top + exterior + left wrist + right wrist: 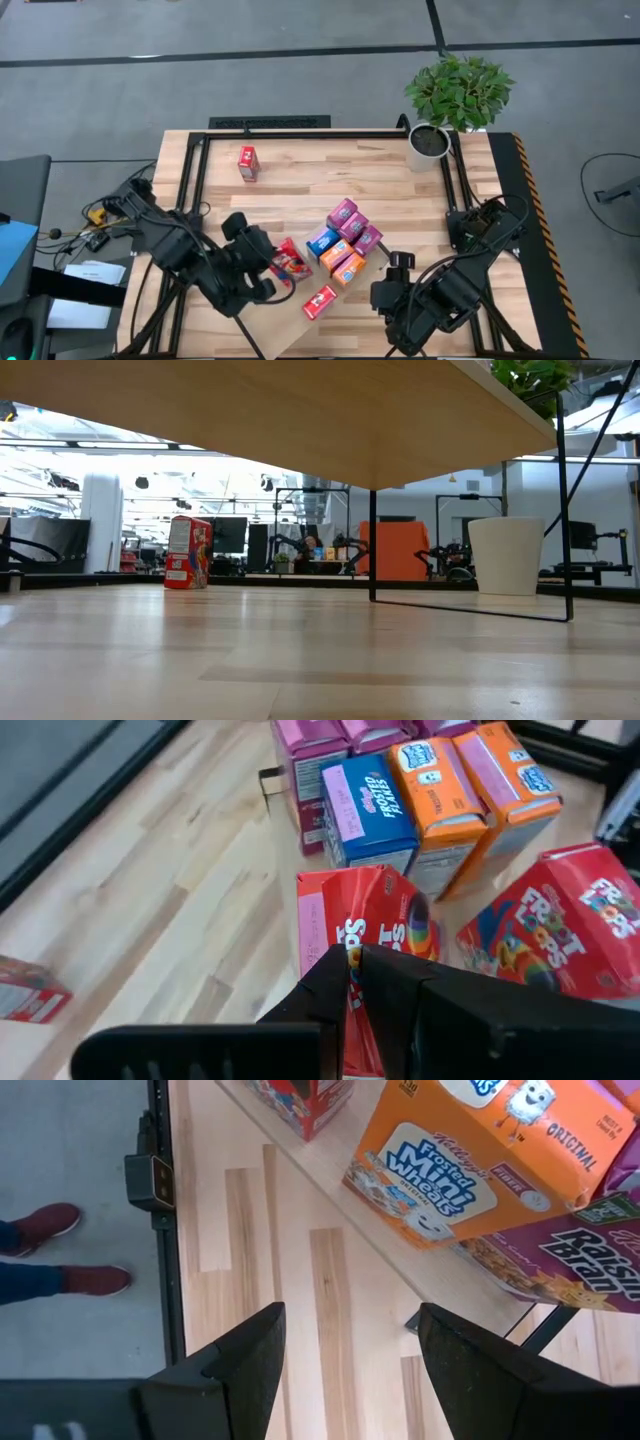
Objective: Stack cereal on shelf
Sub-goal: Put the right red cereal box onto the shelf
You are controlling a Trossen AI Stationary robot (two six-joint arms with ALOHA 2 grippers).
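Red cereal box [375,935] sits pinched in the left gripper [352,982].

Two dark robot arms reach over the near half of the table from opposite sides. The left arm angles inward from the left edge, its left gripper [272,268] raised and pointing toward the table's middle, fingers [335,982] pressed together. The right arm bends in from the right edge, its right gripper [399,262] held with fingers [250,1352] spread well apart, gripping nothing.
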